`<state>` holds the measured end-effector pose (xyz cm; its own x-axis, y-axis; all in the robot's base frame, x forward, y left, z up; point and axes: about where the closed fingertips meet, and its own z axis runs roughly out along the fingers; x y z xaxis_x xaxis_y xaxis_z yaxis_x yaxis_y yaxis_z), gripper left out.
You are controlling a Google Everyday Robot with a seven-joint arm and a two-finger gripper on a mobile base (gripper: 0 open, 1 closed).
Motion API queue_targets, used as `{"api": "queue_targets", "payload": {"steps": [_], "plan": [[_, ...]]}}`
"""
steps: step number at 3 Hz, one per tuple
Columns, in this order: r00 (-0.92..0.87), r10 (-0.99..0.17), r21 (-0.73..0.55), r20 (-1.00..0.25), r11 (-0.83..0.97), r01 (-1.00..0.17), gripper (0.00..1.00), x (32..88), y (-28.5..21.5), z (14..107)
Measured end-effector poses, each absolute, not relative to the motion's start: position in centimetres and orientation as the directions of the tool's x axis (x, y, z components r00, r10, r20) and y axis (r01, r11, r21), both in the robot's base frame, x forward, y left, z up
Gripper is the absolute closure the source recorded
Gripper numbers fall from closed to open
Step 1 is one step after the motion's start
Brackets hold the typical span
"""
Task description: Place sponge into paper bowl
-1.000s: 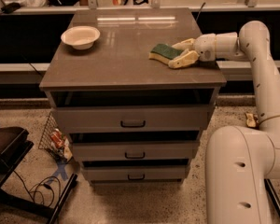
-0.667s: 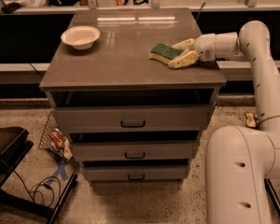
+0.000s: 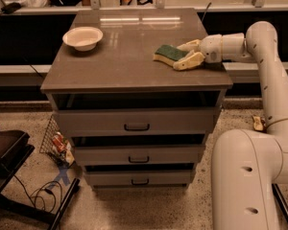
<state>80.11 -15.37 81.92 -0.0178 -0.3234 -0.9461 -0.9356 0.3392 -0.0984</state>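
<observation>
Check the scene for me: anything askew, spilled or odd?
Nothing on the cabinet top stands out: the paper bowl sits upright at far left, the sponge lies flat, green side up, at the claw near the right edge. Only oddity: a wire basket tilted on the floor beside the cabinet's left side.

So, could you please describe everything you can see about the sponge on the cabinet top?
The sponge is a small flat block, pale yellow foam beneath a dark green scouring layer that faces up. It lies flat on the grey cabinet top, toward the right edge, far from the paper bowl at the back left. The robot's hand reaches in from the right and sits at the sponge's right end; whether it grips it cannot be seen.
</observation>
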Motion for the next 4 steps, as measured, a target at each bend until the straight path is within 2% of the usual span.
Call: {"api": "queue_targets", "payload": {"steps": [3,4], "plan": [[-0.018,-0.324,-0.098,-0.946,0.339,-0.936,1.00,80.11,-15.36,81.94],[-0.018,-0.323,-0.098,-0.946,0.339,-0.936,0.85,80.11,-15.35,81.94]]}}
